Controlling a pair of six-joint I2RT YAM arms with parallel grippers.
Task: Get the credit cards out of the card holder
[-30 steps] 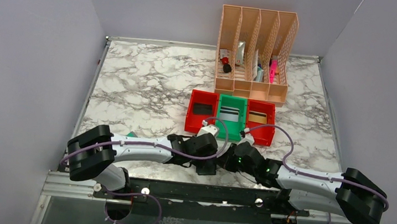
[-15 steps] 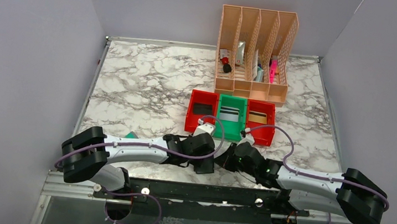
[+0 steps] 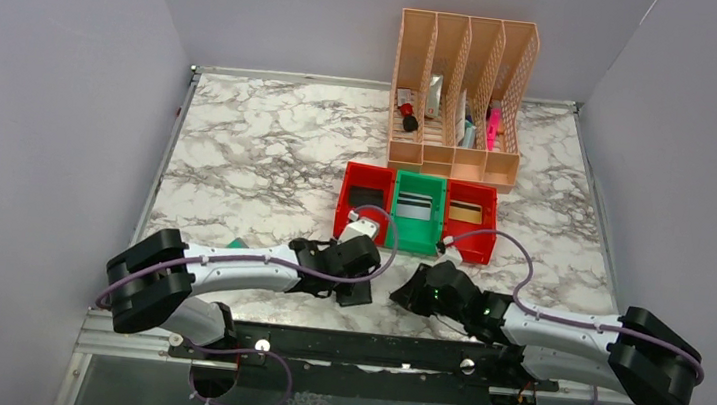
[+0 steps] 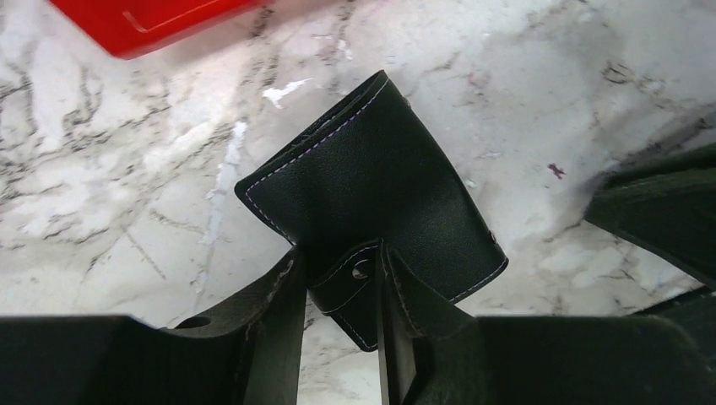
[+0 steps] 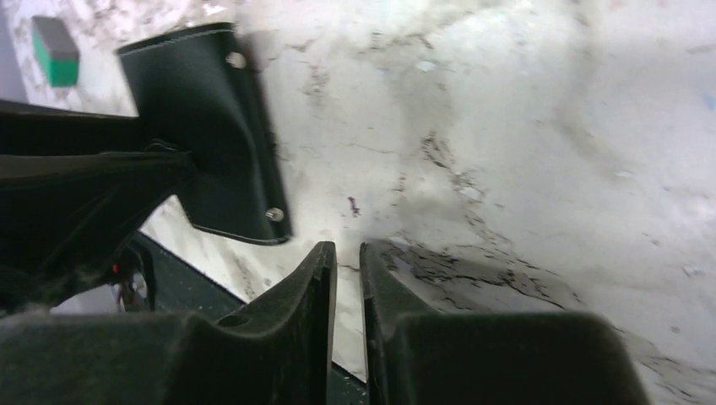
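The card holder [image 4: 371, 169] is a black folded wallet with white stitching, resting low over the marble near the front edge [image 3: 357, 294]. My left gripper [image 4: 339, 251] is shut on it at its strap tab, with the snap showing between the fingers. My right gripper [image 5: 346, 247] sits just right of the holder [image 5: 211, 126], apart from it; its jaws are slightly parted with nothing between them. Credit cards lie in the bins: a dark one [image 3: 366, 197], a striped one [image 3: 414, 206] and a tan one [image 3: 465, 214]. No card shows in the holder.
Two red bins [image 3: 345, 211] [image 3: 485, 231] flank a green bin [image 3: 418, 237] just beyond the grippers. A peach file rack [image 3: 455, 157] stands at the back. A small green block [image 3: 237, 244] lies by the left arm. The black front rail [image 3: 359, 348] runs close in front.
My right gripper's jaws have parted a little and it has come off the holder. My left gripper has carried the holder slightly to the left, widening the gap between the two grippers.
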